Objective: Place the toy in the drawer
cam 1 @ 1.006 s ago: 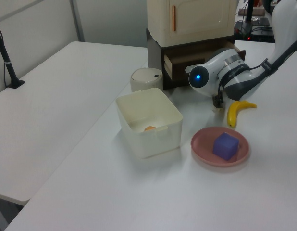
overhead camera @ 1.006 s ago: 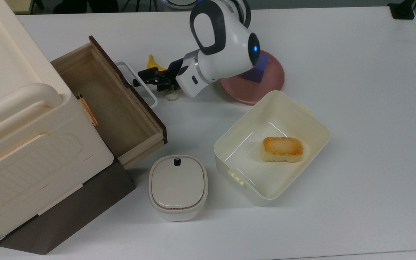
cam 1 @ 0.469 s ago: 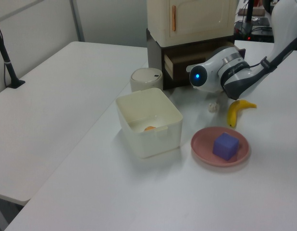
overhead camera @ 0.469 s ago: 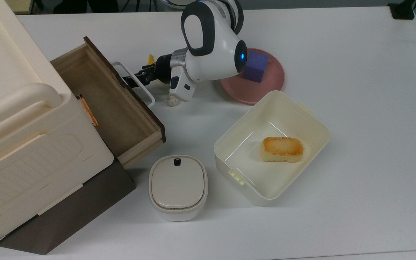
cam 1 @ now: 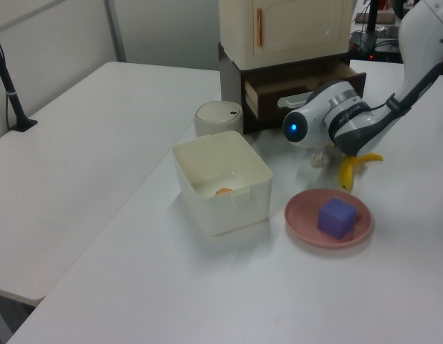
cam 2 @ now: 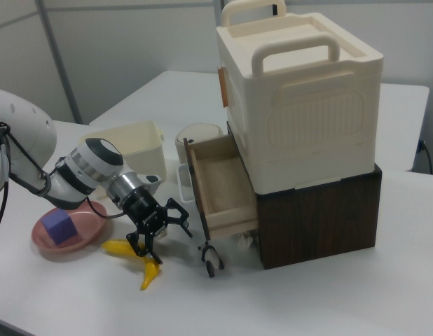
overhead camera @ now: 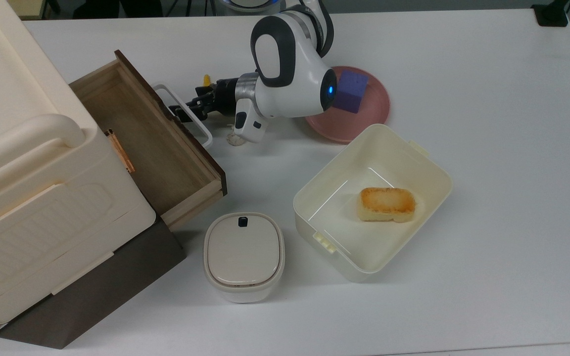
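Observation:
The drawer (overhead camera: 166, 163) stands pulled out from the dark cabinet; its wooden inside is bare and its dark front panel carries a white loop handle (overhead camera: 208, 136). In the right view the toy (cam 2: 211, 260), a tiny black-and-white panda, stands on the table beside the near end of the drawer (cam 2: 220, 182) front. My gripper (cam 2: 160, 227) hovers low to the right view's left of the toy, open and holding nothing. In the top view the gripper (overhead camera: 186, 105) lies close by the handle.
An off-white lumpy ball (overhead camera: 237, 140) lies under my wrist, with a banana (cam 2: 132, 250) behind it. A purple cube (overhead camera: 350, 94) sits on a pink plate (overhead camera: 364, 118). A cream tub (overhead camera: 433, 168) holds a toasted bun; a lidded cream pot (overhead camera: 243, 254) stands before the drawer.
My gripper has swung from over the off-white ball toward the drawer handle, and the wrist has turned. The ball now lies uncovered on the table.

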Motion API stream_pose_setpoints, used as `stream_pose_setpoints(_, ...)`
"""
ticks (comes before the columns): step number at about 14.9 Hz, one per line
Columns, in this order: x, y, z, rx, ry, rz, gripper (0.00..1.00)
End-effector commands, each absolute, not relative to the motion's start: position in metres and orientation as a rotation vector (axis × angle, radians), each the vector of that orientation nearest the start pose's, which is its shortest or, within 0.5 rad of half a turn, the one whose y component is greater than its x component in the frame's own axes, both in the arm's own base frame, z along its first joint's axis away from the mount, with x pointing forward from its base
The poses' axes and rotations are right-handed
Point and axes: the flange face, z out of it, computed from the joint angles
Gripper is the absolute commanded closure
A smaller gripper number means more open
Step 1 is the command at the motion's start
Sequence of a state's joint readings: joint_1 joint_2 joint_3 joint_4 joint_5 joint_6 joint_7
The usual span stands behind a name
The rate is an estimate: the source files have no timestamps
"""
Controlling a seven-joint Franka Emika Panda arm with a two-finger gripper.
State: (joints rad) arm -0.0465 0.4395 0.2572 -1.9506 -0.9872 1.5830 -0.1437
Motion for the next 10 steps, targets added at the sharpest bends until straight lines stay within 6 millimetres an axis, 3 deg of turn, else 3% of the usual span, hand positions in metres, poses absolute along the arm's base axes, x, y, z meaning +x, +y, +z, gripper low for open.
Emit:
stream_pose_setpoints(1,0.549,0.029,0.242,1.986,0.864,-0.856,0.0)
stream_pose_setpoints(5,0.551,0.023,0.228,1.995,0.876,-0.883,0.0)
stream_pose_setpoints(10,0.566,0.012,0.236,2.012,0.895,-0.891,0.0)
